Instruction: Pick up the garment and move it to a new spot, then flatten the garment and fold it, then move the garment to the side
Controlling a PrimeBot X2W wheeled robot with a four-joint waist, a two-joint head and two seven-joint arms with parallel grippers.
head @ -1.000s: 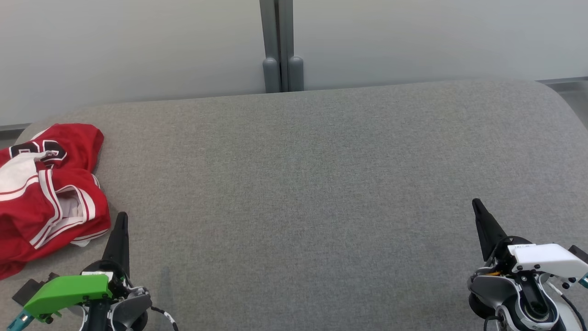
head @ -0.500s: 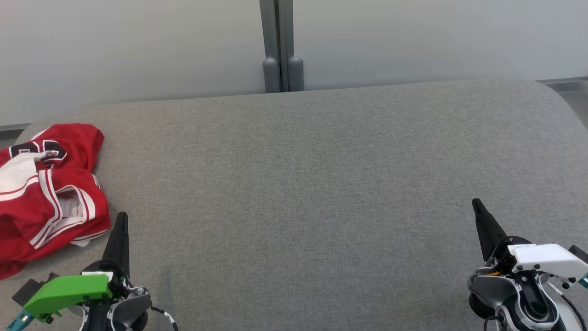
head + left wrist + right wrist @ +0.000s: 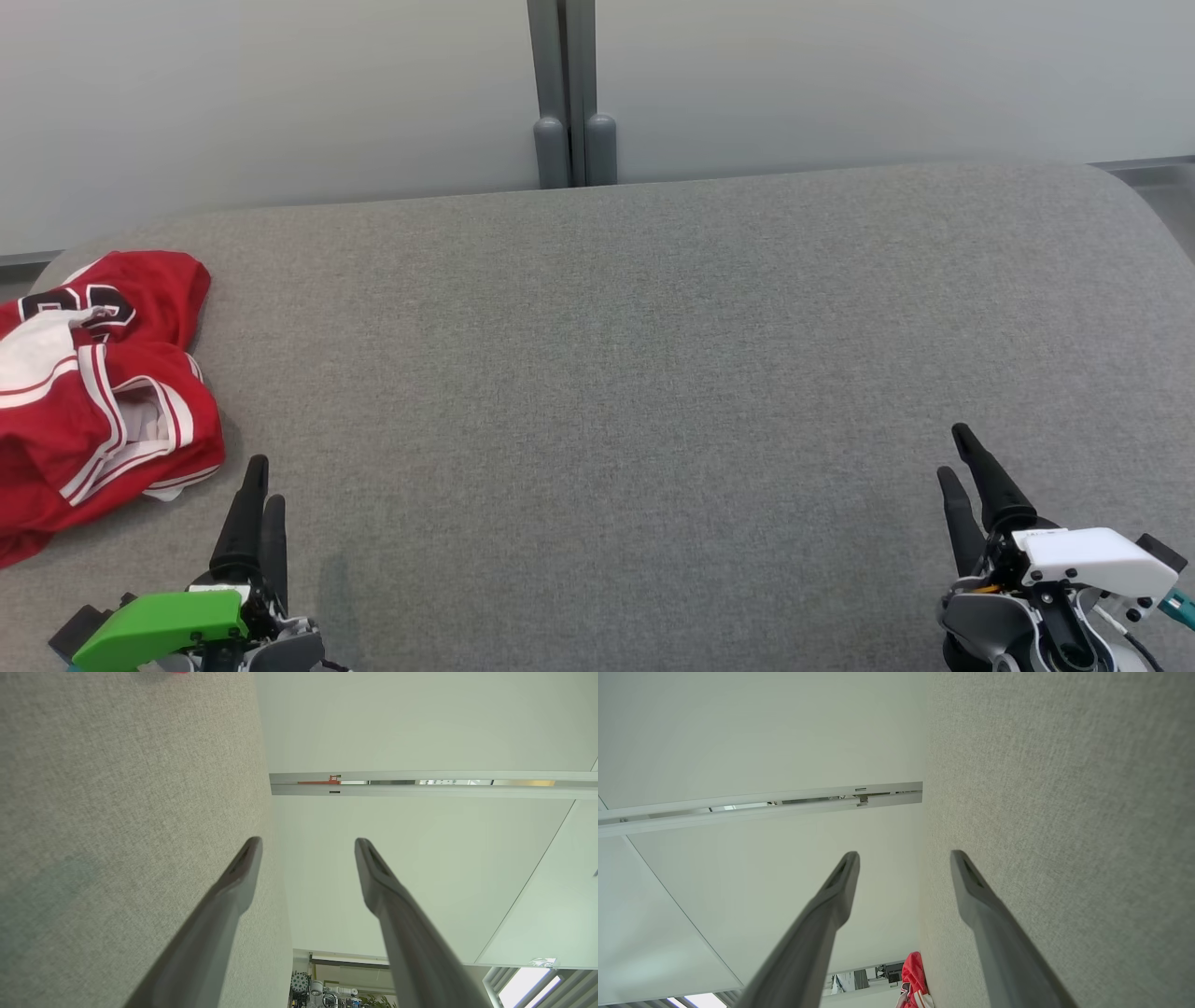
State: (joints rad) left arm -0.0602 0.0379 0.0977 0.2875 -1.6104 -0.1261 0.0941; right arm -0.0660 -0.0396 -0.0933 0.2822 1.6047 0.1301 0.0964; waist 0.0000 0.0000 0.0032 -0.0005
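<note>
Crumpled red garment (image 3: pixel 93 392) lies at the left end of the grey surface (image 3: pixel 653 327), cut off by the head view's left edge, its black print folded and unreadable. Left hand (image 3: pixel 264 485), just beside the garment but apart from it, and right hand (image 3: pixel 952 453) both show fingers spread wide. Their bodies are cropped by the lower edge.
</note>
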